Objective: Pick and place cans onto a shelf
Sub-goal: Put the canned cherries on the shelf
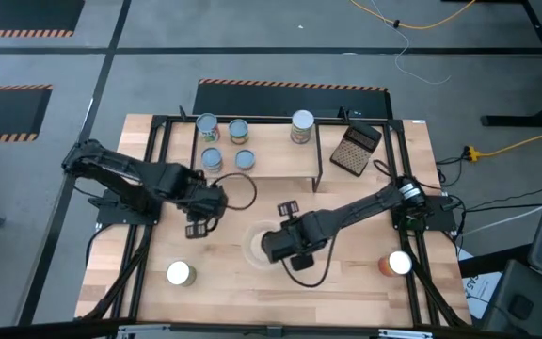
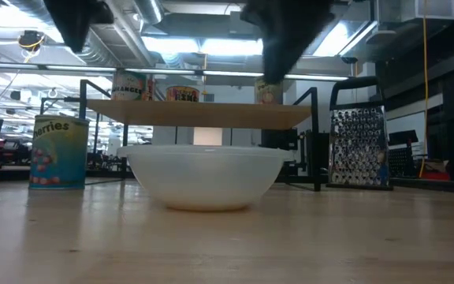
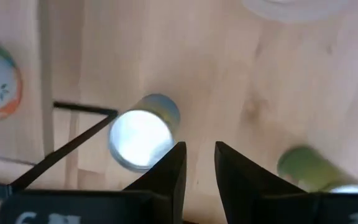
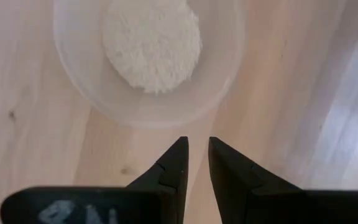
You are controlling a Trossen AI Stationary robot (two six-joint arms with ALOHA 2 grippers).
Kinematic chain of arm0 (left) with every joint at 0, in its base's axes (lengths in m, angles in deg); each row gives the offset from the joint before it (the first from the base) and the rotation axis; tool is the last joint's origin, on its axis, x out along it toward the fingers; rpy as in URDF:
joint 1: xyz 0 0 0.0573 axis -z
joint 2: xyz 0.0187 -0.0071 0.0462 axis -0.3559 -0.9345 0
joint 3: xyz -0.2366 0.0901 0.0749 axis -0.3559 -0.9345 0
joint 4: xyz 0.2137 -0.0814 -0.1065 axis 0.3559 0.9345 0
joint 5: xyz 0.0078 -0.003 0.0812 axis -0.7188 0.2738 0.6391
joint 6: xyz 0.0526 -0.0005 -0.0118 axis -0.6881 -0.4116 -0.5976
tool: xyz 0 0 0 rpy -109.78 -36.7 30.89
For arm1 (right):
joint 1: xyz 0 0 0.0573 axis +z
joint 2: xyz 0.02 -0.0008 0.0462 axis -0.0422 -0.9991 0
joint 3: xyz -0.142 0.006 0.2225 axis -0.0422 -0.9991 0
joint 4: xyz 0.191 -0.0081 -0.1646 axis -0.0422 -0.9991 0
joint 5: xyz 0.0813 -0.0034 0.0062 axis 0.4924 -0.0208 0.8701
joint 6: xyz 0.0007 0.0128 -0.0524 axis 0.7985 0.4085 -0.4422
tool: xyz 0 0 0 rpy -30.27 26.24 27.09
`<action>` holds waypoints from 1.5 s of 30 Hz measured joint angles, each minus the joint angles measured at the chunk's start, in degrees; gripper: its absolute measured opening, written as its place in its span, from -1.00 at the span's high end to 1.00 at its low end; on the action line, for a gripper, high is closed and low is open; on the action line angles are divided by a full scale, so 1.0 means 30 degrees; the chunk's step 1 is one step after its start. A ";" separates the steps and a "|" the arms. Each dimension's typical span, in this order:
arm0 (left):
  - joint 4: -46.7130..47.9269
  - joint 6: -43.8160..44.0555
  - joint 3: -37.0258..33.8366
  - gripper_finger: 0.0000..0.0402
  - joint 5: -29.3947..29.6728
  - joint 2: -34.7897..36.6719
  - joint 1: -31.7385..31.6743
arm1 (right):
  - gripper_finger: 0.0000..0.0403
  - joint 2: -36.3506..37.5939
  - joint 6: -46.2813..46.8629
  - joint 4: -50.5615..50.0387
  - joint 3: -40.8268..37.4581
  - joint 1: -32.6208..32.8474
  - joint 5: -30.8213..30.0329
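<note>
The light-wood shelf [image 1: 280,162] stands at the table's far middle, with several cans [image 1: 238,130] upright on it. A blue-green can [image 2: 57,154] stands on the table beside the shelf's left leg; it also shows in the left wrist view [image 3: 140,138]. A white-topped can [image 1: 179,273] stands near left, and a red-orange can [image 1: 398,263] near right. My left gripper [image 3: 200,152] hangs above the table in front of the shelf [image 1: 201,205], fingers nearly together, empty. My right gripper [image 4: 197,146] hangs over the glass bowl's near-right side [image 1: 282,247], fingers nearly together, empty.
A clear glass bowl [image 2: 203,177] of pale grains [image 4: 151,46] sits at the table's near middle, partly under my right arm. A dark grater [image 1: 357,149] lies to the right of the shelf. Black frame rails [image 1: 153,169] run along the table's sides.
</note>
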 joint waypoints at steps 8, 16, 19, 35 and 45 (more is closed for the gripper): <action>-0.0287 -0.0708 -0.2082 0.62 0.1672 0.1889 0.2618 | 0.67 0.4164 0.3595 0.3460 -0.6271 0.0822 0.0007; -0.1912 -0.1607 -0.5831 0.62 0.1911 0.3678 0.2975 | 0.67 0.7174 0.3802 0.8935 -1.0751 0.1234 -0.0007; -0.2715 -0.2352 -0.6893 0.63 0.1987 0.4021 0.2938 | 0.67 0.7542 0.3870 1.0076 -1.1812 0.1236 -0.0015; -0.5149 -0.5069 -0.9461 0.64 0.3185 0.4285 0.1787 | 0.67 0.7631 0.3941 1.3737 -1.3416 0.1214 -0.0015; -0.5602 -0.5218 -0.9668 0.64 0.2321 0.4285 0.1655 | 0.67 0.7631 0.3941 1.3733 -1.3416 0.1214 -0.0007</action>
